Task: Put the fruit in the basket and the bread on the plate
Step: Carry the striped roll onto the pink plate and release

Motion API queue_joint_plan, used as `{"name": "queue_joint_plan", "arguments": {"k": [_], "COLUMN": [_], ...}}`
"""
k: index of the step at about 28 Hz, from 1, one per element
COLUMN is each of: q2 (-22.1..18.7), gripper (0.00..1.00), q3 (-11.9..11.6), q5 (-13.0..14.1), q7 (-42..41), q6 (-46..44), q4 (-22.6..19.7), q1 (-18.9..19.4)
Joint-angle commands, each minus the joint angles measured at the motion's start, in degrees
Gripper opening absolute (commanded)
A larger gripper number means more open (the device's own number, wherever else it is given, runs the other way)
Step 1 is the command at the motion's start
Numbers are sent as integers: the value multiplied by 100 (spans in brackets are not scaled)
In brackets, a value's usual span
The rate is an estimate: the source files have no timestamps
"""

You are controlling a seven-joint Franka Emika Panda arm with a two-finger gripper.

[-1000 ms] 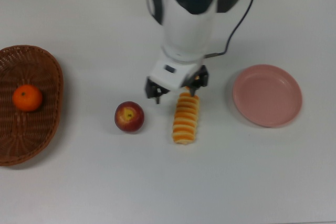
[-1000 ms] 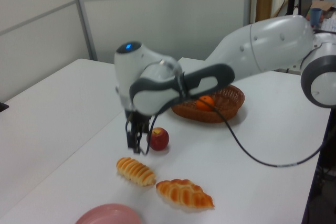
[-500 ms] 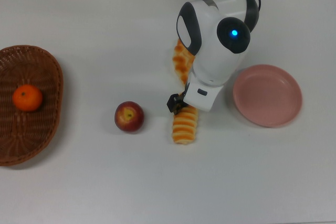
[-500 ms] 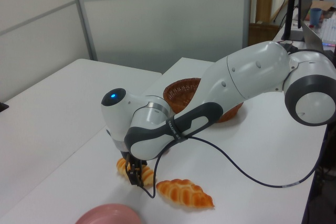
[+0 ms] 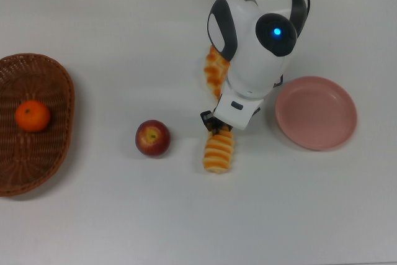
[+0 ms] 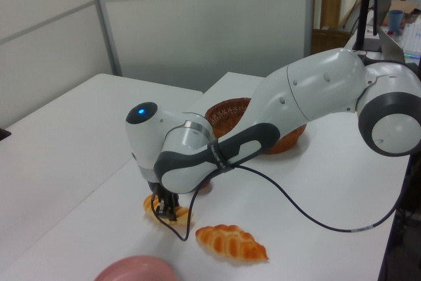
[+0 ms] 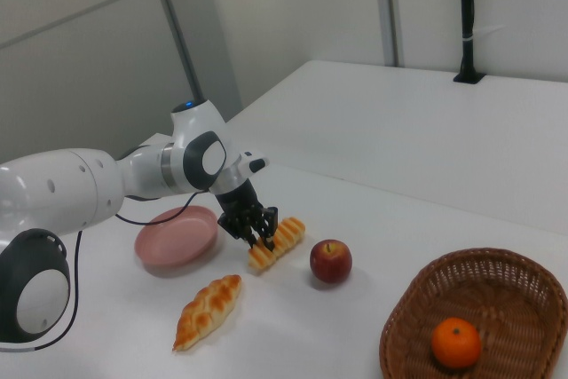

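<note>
Since the ridged loaf [image 5: 218, 150] lying between the apple [image 5: 152, 138] and the pink plate [image 5: 316, 113] looks soft and crushable, the gripper [image 7: 256, 235], fingers straddling its near end, should squeeze gently across its width.

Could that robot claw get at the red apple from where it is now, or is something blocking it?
Probably yes. The gripper sits low at the ridged loaf, and the apple lies just beside that loaf on open table, with nothing between them.
</note>
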Motion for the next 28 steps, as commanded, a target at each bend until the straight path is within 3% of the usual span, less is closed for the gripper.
{"name": "queue_joint_plan", "arguments": {"k": [1, 8, 14, 19, 26, 27, 28], "q2": [-208, -383, -427, -436, -436, -428, -401], "gripper": [0, 0, 0, 0, 0, 6, 21], "q3": [-66, 4, 207, 207, 216, 216, 216], "q5": [20, 46, 37, -33, -24, -33, -33], "q7": [99, 152, 161, 546, 697, 697, 697], "q6": [29, 29, 29, 38, -15, -32, -59], "q4": [-25, 19, 71, 71, 19, 10, 10], "q1": [48, 109, 582, 1083, 1401, 1419, 1462]}}
